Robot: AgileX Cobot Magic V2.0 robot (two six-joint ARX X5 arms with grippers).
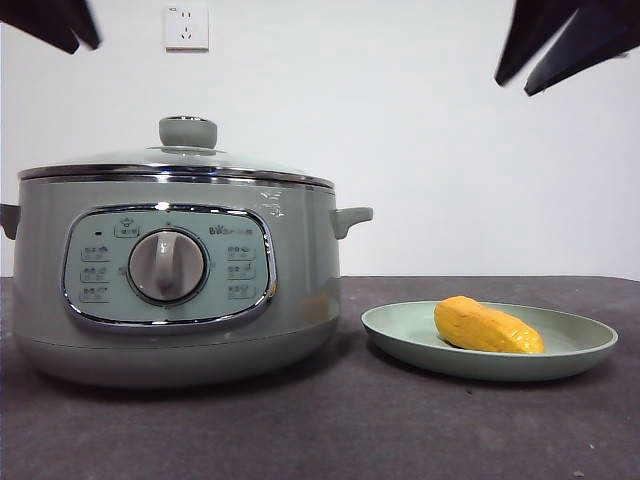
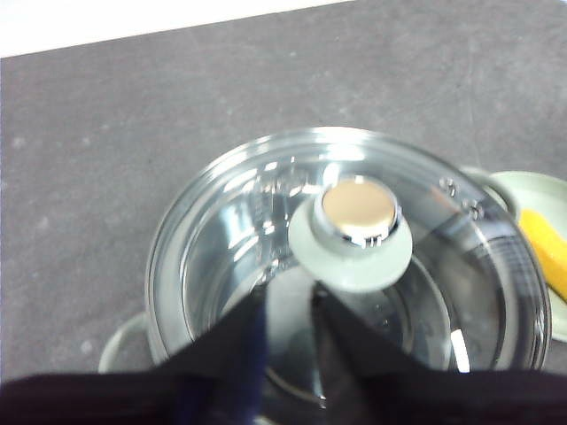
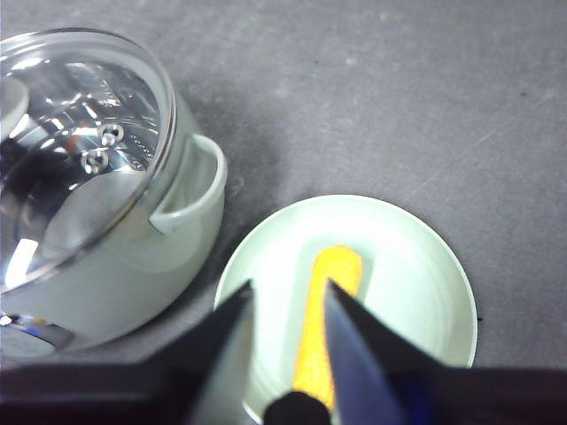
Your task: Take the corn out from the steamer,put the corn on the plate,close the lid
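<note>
resting on plate (image 1: pixel 585 345): corn (image 1: pixel 487 327); steamer (image 1: pixel 300 290) beside, lid (image 1: pixel 170 158) on.

Two robot arms hang above the table, seen from the front only as black tips at the top corners. The left gripper (image 2: pixel 288 305), at about eleven o'clock, hovers with its two black jaws parted and nothing between them. The right gripper (image 3: pixel 285 301), at about one o'clock, is also raised, its jaws apart and empty.
</note>
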